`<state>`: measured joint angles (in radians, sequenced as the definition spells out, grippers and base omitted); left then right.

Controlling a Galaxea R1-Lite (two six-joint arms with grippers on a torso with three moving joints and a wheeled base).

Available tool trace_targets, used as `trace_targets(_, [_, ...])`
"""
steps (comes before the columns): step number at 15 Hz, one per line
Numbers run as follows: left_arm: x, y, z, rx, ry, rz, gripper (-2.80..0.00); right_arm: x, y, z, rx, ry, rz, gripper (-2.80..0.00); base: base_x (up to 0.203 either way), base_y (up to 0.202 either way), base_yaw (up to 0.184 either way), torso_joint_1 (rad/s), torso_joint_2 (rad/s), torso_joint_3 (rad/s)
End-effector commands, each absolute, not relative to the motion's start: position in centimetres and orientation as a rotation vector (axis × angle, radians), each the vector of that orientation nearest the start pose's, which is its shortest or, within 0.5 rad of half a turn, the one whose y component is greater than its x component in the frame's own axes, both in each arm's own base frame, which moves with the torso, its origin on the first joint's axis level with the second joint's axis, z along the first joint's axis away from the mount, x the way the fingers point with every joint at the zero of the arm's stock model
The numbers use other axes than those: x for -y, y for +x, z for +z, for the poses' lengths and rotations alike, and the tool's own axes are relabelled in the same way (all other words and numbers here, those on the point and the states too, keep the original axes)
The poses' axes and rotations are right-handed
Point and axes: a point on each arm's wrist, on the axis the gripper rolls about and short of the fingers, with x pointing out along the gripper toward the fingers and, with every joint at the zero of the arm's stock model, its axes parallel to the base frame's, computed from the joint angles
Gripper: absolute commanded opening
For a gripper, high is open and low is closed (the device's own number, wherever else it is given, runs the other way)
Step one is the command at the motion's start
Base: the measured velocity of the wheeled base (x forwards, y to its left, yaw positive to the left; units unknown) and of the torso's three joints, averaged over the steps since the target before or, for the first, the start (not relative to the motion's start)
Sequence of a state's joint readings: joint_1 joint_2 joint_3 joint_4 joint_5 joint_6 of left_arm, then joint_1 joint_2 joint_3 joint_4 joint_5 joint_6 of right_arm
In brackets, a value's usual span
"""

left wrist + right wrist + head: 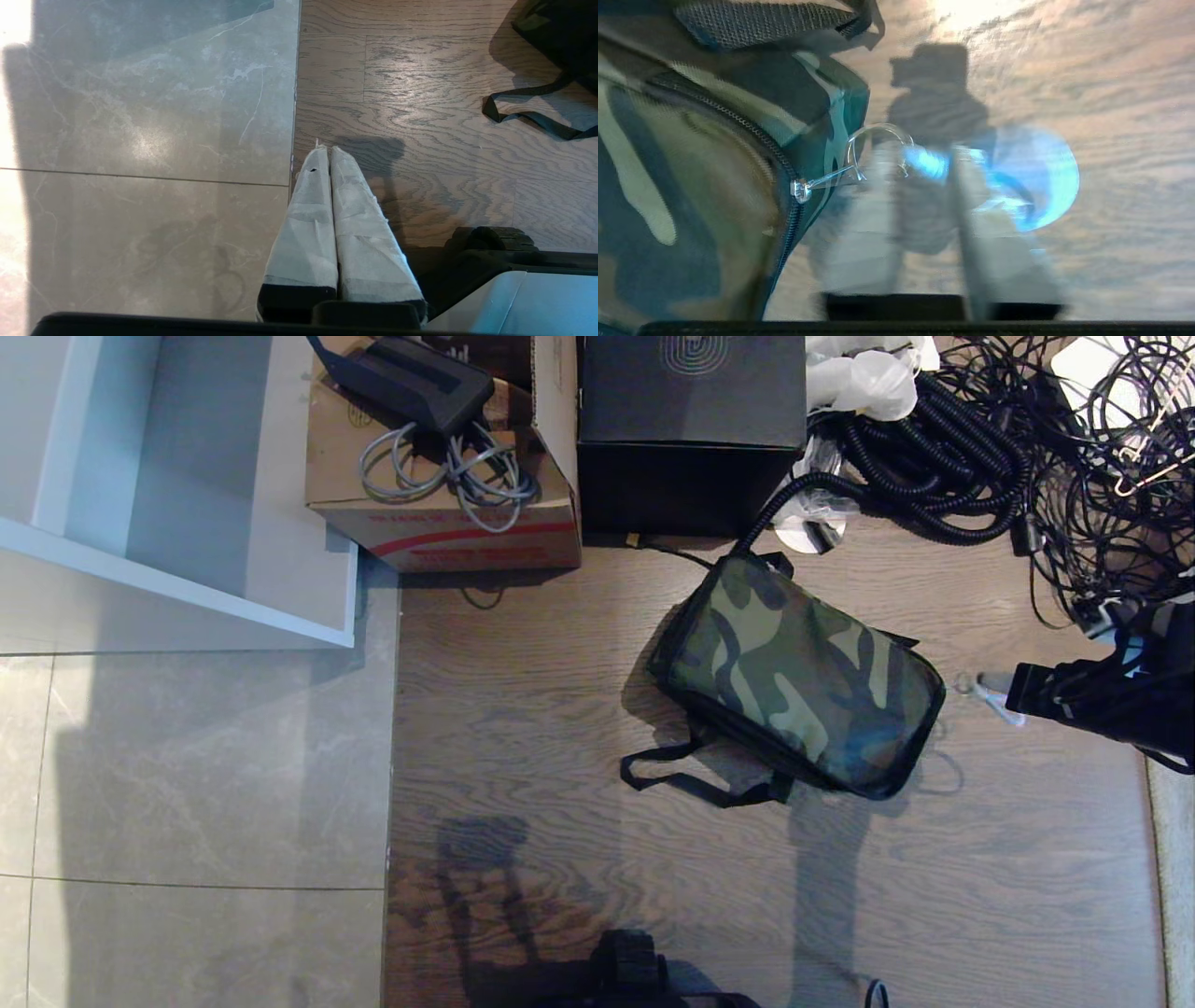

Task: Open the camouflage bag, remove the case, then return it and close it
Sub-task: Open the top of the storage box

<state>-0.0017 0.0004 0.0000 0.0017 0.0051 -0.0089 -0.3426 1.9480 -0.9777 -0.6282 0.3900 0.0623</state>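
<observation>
The camouflage bag (798, 686) lies on the wooden floor (560, 709), closed, its long side running diagonally from the upper left to the lower right of the head view. A black strap (681, 775) trails from its near side onto the floor. The zip (784, 168) runs shut along the bag's edge, and its metal pull with a ring (852, 163) sticks out from the right-hand end of the bag. The case is not in sight.

The right gripper (1004, 695) hovers just beside that end of the bag, low over the floor, pointing at the ring. In the right wrist view its taped fingers (859, 224) stand a little apart, with floor showing in the gap between them; the ring lies just at the tip of one finger, and I cannot tell whether they touch. Nothing is clamped between them.

The left gripper (325, 151) hangs parked near the seam where the wooden floor meets the grey tiles (187, 784), well apart from the bag. Its white-wrapped fingers (308, 224) are pressed together with nothing between them.

Beyond the bag, against the far edge of the floor, stand a black box (691, 429) with a spiral logo and, to its left, a cardboard box (439, 513) carrying a black adapter (411, 383) and grey cable. A tangle of black cables (980, 457) lies to the right of the black box, and a white shelf (140, 523) stands at the far left over the tiles.
</observation>
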Motion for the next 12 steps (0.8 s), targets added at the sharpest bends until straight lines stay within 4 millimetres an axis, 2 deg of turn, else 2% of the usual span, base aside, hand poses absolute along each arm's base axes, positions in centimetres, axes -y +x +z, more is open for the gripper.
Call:
trace_targets(1, [0.0, -2.3, 7.5, -0.002, -0.009, 0.005, -2.80, 11.3, 34.4, 14.4, -0.324, 0.184, 0.044, 0.00, 0.000, 0.000, 0.000, 0.000, 0.00, 0.000])
trace_targets(4, [0.0, -2.3, 7.5, -0.002, -0.009, 0.005, -2.80, 10.8, 33.2, 14.0, -0.348, 0.142, 0.071, 0.00, 0.000, 0.000, 0.000, 0.000, 0.00, 0.000])
trace_targets(6, [0.0, -2.3, 7.5, -0.002, -0.009, 0.005, -2.80, 9.8, 31.7, 13.7, -0.383, 0.157, 0.127, 0.00, 0.000, 0.000, 0.000, 0.000, 0.00, 0.000])
trace_targets(9, [0.0, -2.3, 7.5, -0.002, -0.009, 0.003, -2.80, 7.2, 29.8, 12.1, -0.504, 0.282, 0.235, 0.00, 0.000, 0.000, 0.000, 0.000, 0.00, 0.000])
trace_targets(12, [0.0, -2.3, 7.5, -0.002, -0.009, 0.004, -2.80, 4.3, 29.3, 11.4, -0.581, 0.457, 0.279, 0.00, 0.000, 0.000, 0.000, 0.000, 0.00, 0.000])
